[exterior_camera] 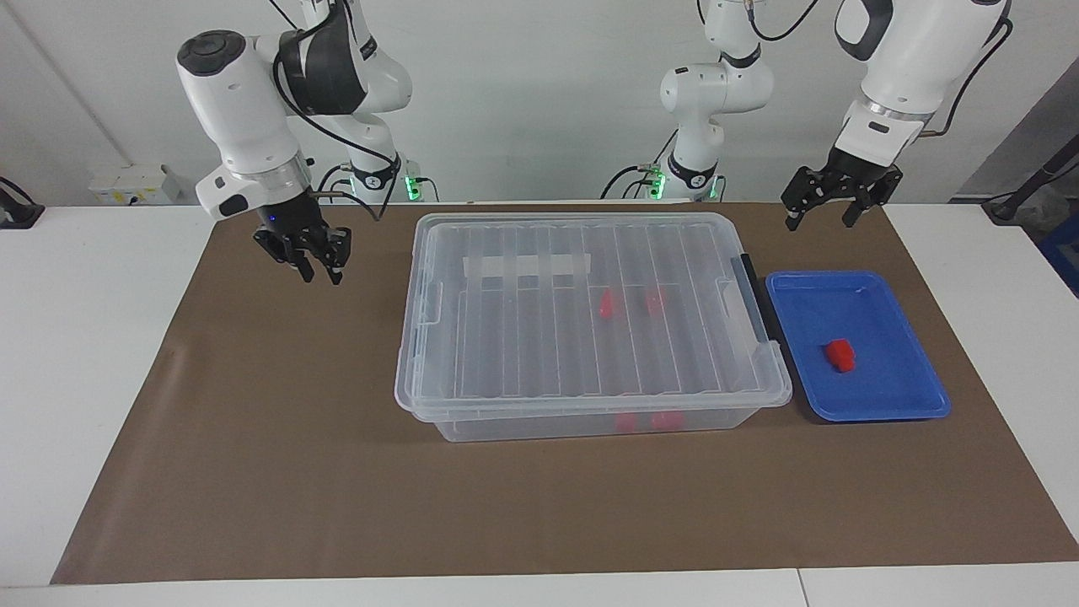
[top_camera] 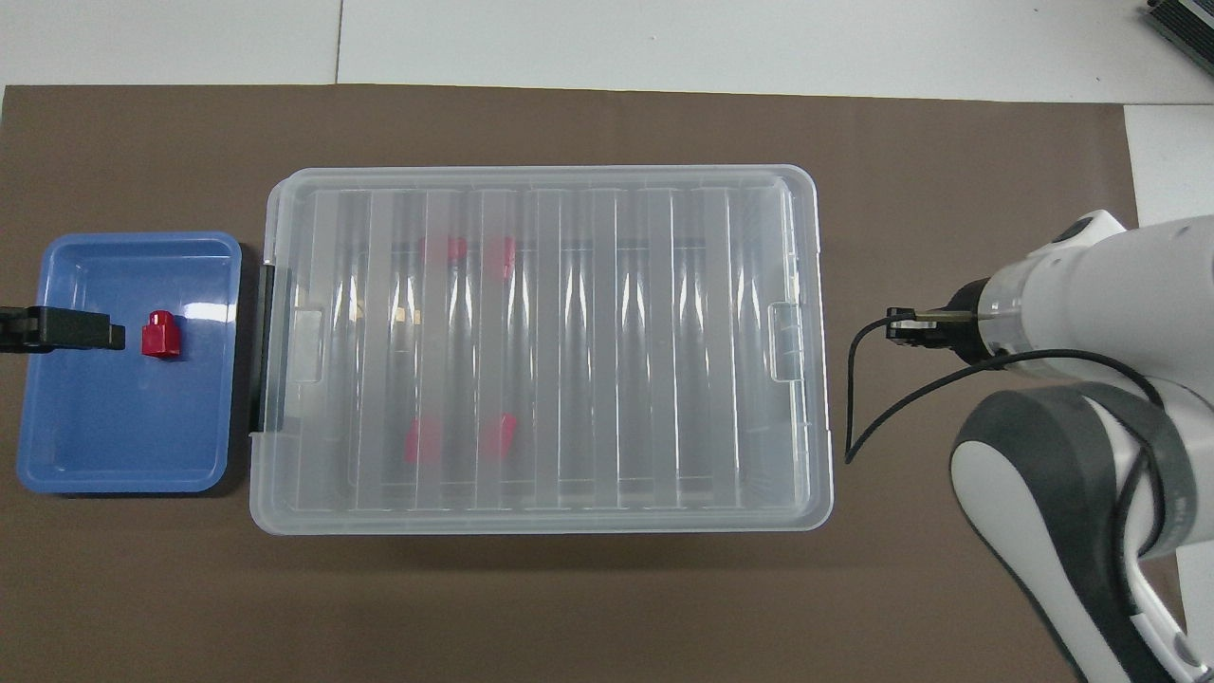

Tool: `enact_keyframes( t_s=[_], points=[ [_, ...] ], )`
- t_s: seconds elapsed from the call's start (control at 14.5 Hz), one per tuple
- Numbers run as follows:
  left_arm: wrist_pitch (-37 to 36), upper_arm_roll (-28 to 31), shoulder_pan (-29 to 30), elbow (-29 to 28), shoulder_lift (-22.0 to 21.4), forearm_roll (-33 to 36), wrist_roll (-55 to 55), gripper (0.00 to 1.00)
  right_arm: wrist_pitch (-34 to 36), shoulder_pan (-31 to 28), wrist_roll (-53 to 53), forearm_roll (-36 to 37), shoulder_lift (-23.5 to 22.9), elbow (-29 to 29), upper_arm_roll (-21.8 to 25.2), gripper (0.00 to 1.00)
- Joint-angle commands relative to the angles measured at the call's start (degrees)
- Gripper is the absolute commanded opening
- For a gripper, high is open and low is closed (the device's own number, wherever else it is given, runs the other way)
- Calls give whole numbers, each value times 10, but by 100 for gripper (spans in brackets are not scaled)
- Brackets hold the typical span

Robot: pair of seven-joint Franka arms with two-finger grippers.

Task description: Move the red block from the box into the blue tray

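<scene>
Nothing is held in the right hand (exterior_camera: 314, 268), which hangs over the brown mat (exterior_camera: 278, 421) toward the right arm's end of the bench (exterior_camera: 84, 337); its fingers stand about half open. In the middle sits the box (exterior_camera: 590, 320), its ribbed clear lid on, with several red blocks showing faintly inside. Just beside its black clip handle lies the blue tray (exterior_camera: 885, 396), and the red block (exterior_camera: 840, 355) rests in it, untouched. Above the mat near the tray, the left hand (exterior_camera: 830, 211) hovers with fingers spread wide, gripping nothing.
</scene>
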State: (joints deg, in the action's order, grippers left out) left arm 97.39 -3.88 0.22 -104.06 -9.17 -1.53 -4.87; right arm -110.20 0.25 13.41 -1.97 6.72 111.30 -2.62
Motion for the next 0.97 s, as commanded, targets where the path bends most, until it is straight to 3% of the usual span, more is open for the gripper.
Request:
enact_keyframes(
  t_s=[0.0,0.21,0.41,0.62,0.9],
  points=[
    [-13,10,-3,-4,-1,8,-3,100,59,-20,0,-2,-3,-56,-6,100],
    [-22,10,-40,-7,-2,7,-15,100,93,-24,0,4,-13,-104,-5,100],
    [-41,10,-50,0,-2,8,-86,100,175,-23,0,24,-50,-194,-5,100],
    [-39,10,-58,1,-2,8,-88,100,262,-14,-1,19,-67,-263,-10,100],
    [-35,18,-67,18,42,8,-87,100,249,-10,3,19,-66,-253,-12,100]
  ],
)
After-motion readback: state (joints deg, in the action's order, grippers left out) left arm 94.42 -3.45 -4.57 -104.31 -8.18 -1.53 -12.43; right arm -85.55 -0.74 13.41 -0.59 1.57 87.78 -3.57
